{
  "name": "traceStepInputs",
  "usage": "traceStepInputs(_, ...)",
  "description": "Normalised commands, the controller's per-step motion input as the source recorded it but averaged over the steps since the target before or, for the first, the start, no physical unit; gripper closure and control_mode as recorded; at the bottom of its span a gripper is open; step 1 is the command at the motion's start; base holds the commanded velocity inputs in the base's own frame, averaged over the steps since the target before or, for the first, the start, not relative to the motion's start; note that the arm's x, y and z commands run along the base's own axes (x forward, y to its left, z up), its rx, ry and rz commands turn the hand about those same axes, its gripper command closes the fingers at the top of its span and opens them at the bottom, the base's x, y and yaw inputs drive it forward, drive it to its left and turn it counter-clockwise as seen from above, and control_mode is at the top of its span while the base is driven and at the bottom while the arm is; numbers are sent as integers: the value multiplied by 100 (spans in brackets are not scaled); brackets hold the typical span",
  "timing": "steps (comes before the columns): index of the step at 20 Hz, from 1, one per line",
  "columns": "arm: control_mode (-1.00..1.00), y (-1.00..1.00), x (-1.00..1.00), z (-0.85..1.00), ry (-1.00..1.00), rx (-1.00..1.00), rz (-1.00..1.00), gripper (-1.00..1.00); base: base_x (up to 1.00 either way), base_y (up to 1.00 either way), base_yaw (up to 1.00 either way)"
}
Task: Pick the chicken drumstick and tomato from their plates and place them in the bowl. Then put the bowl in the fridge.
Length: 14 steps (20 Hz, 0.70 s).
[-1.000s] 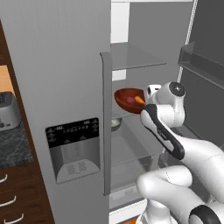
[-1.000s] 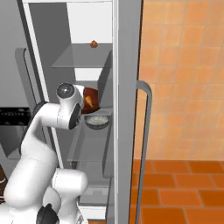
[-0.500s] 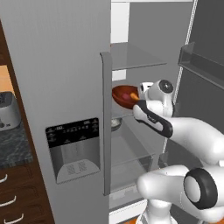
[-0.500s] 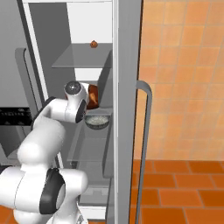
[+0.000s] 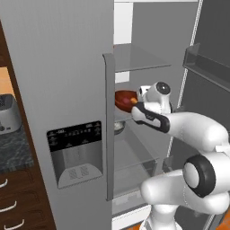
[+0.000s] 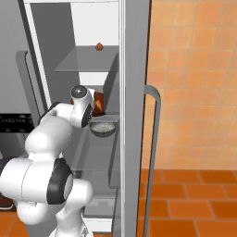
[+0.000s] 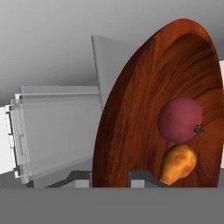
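The hand [image 7: 111,177] pinches the rim of the bowl [image 7: 153,109], its 2 fingertips straddling the wall at the bottom of the hand view. The tomato [image 7: 180,120] and chicken drumstick [image 7: 177,163] lie inside. At centre of the left base view, the bowl hangs inside the open fridge [image 5: 148,67], above a glass shelf [image 5: 134,152], presumably for set-down.

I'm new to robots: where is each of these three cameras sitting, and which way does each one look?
Left base view: behind the arm's left, looking into the open fridge; the white arm reaches from lower right, carrying the bowl.
Right base view: behind its right, facing the same fridge shelves; the arm rises from lower left.
Hand view: on the hand, looking along the pincer shut on the bowl's rim, with the tomato and chicken drumstick inside.
Both base views share the fridge, arm and bowl.
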Motion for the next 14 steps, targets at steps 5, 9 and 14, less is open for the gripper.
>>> traceStepInputs(5, -100, 0, 29, -32, 0, -1, 0, 100, 0, 0, 0)
traceStepInputs(9, -100, 0, 50, -16, 0, 0, 0, 100, 0, 0, 0)
traceStepInputs(14, -100, 0, 57, -2, 0, 0, 0, 100, 0, 0, 0)
